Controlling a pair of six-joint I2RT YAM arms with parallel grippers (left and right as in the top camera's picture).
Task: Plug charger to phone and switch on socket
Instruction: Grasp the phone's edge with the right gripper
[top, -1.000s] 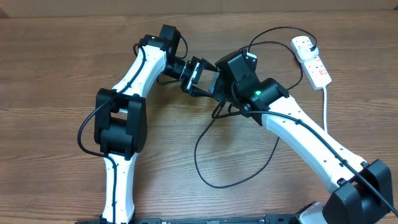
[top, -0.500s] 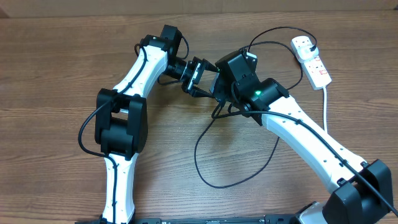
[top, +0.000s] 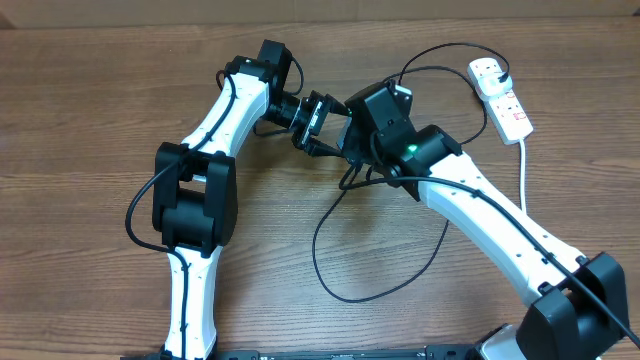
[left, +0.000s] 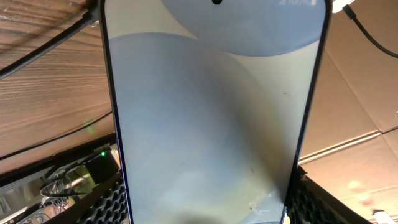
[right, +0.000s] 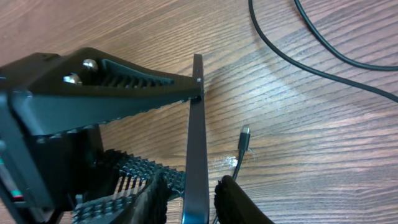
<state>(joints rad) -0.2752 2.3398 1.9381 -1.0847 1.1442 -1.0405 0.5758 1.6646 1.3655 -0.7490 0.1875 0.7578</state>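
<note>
The left arm (top: 225, 115) reaches up the table and bends right at the wrist, with the left gripper (top: 320, 128) clamped on the phone (left: 211, 124). The right arm (top: 480, 210) stretches diagonally to meet it. The right gripper (right: 191, 190) narrowly straddles the phone's edge, seemingly not quite gripping.

Phone (left: 211, 112): both ends off-frame.

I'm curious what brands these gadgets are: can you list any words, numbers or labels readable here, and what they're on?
No text here can be read.
On the phone: faint marks at the screen's top edge, cut off and blurred, unreadable.
On the socket: red markings, too small to read.
</note>
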